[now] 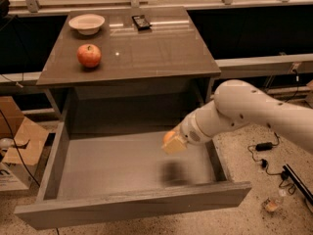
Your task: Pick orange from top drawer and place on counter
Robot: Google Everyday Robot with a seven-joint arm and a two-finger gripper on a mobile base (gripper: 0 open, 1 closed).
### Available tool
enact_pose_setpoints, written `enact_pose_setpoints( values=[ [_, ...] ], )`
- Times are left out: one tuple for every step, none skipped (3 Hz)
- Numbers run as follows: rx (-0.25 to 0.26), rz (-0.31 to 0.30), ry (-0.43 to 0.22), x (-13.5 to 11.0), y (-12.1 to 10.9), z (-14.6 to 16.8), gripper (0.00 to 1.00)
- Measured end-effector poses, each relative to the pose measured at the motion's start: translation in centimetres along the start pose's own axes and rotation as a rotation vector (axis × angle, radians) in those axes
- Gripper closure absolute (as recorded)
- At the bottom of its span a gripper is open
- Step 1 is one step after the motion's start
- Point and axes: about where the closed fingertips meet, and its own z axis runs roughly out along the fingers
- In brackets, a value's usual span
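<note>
**A:** How's the light?

**B:** Dim and warm here. I get overhead glare on the counter [156,53], and the gripper [173,143], holding the orange [168,136] over the top drawer [98,165], drops a soft shadow.

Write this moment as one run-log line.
gripper: above top drawer floor, shut on orange | counter: holds apple, bowl; orange not yet there

I see the pale-orange orange [169,136] clasped in my cream gripper [175,144], right of centre, above the grey wood-grain top drawer [132,207]. Upper left: a red apple [89,56] and white bowl [87,23] on the glossy grey-brown counter [156,53].
</note>
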Motion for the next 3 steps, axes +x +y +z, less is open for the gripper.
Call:
enact_pose_setpoints(
  values=[
    [0.024, -0.116, -0.087, -5.1, -1.5, -5.9, 1.00],
    [0.044, -0.254, -0.137, -9.8, -3.4, -10.6, 1.00],
    [0.050, -0.369, -0.164, -14.4, -5.5, -13.7, 1.00]
  ],
)
